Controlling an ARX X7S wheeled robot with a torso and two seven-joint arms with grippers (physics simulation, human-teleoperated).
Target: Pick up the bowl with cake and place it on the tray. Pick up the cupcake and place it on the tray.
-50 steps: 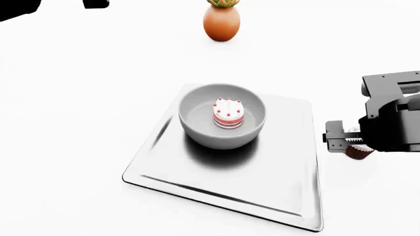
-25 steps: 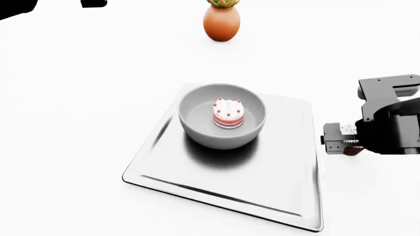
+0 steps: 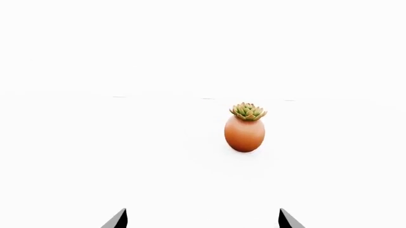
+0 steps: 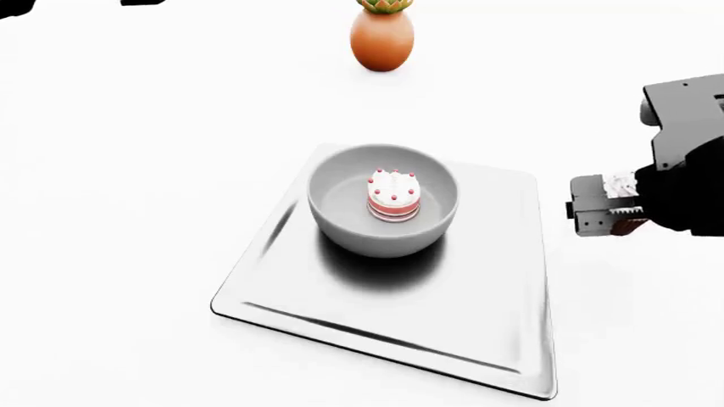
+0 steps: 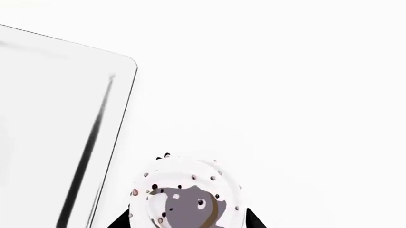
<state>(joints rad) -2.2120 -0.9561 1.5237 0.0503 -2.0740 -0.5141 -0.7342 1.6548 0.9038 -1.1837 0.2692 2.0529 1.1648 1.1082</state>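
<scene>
- The tray (image 4: 339, 322) lies flat on the white table (image 4: 136, 186), and the grey bowl (image 4: 384, 212) stands on it toward its far edge.
- The cake (image 4: 394, 195) sits upright in the middle of the bowl.
- The right gripper (image 4: 605, 208) hangs just beyond the tray's right edge, off the tray and apart from the bowl.
- The cupcake (image 4: 620, 188) sits between the right gripper's fingers, its white frosting showing at the top and a sliver of brown wrapper below; the jaws are clamped on it.
- In the right wrist view the cupcake (image 5: 185, 197) fills the space between the dark fingertips, with a rounded corner of the tray (image 5: 95, 95) just beside it.
- A brown egg-shaped pot with a green succulent (image 4: 382, 34) stands near the table's far edge, well apart from the tray.
- The left gripper (image 3: 201, 219) faces that pot (image 3: 245, 128), its two fingertips spread apart with nothing between them.
</scene>
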